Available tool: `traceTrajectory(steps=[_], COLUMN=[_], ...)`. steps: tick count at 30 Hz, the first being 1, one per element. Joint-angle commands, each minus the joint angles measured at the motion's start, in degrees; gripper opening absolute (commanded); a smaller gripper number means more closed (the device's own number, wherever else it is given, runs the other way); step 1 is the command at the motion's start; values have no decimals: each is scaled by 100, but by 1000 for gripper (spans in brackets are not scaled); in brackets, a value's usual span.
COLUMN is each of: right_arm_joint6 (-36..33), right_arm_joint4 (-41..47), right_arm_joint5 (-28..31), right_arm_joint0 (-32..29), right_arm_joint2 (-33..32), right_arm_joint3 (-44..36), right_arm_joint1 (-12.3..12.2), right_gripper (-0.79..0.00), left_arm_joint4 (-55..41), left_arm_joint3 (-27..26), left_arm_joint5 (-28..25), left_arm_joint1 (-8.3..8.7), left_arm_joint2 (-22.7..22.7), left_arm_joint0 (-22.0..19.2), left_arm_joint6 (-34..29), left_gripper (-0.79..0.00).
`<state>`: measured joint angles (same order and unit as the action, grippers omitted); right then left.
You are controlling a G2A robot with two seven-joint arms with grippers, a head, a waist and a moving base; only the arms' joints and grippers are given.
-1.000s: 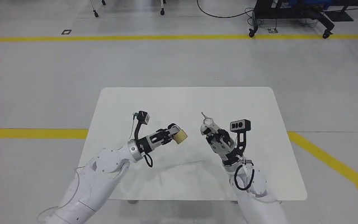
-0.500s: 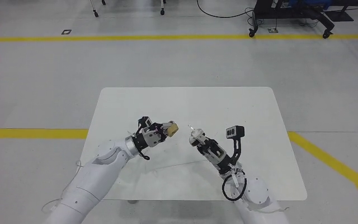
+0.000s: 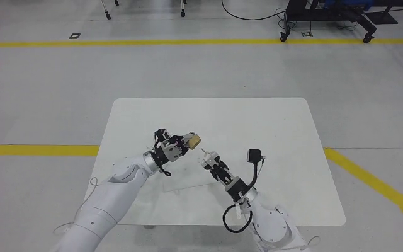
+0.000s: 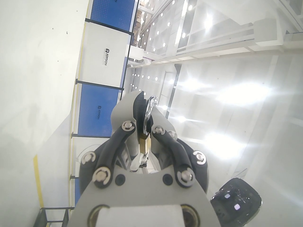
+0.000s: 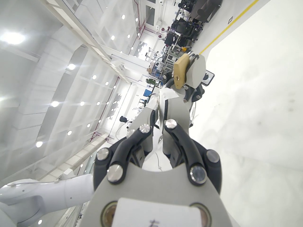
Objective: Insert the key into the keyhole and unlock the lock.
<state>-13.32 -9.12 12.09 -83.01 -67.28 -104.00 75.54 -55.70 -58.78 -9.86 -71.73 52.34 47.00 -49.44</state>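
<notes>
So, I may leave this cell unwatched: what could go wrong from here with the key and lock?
1. The key in the right hand sits just short of the lock in the left hand; slightly off line, it could strike brass beside the keyhole.
2. Both are held in the air above the table, so a hard push might twist the lock in its grip or drop it.

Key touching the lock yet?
Apart. The top view shows a narrow gap between the key tip and the lock. In the right wrist view the keyhole is unobstructed.
</notes>
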Motion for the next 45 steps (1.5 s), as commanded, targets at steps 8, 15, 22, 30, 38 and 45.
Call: traceTrajectory(steps=[8,15,22,30,38,45], right_arm_joint6=[74,21,21,179,478,450], right_arm_joint4=[251,596,596,545,77,-57], right_arm_joint5=[-471,-506,-506,-566,-681,-871], right_arm_joint0=[73,149,149,117,-38,77], right_arm_joint2=[-3,-1,-1,-17,150,382], right_arm_joint3=[44,50,50,46,-184,-182], right_arm_joint1=[24,44,44,48,62,99], right_gripper=[-785,-785,-785,-785,-785,-785], left_arm_joint4=[395,789,789,1129,1267,1303], left_arm_joint3=[-88,-260,-260,-426,-868,-848], left_arm_joint5=[-687,-883,-883,-943,-445,-390], left_arm_joint1=[-23,-12,-12,-7,-43,-96], left_arm_joint2=[206,325,325,331,362,400], left_arm_joint0=[147,247,247,341,555,555], left_arm_joint6=[158,513,513,863,1358,1481], left_gripper=[-785,-785,-785,-785,-785,-785])
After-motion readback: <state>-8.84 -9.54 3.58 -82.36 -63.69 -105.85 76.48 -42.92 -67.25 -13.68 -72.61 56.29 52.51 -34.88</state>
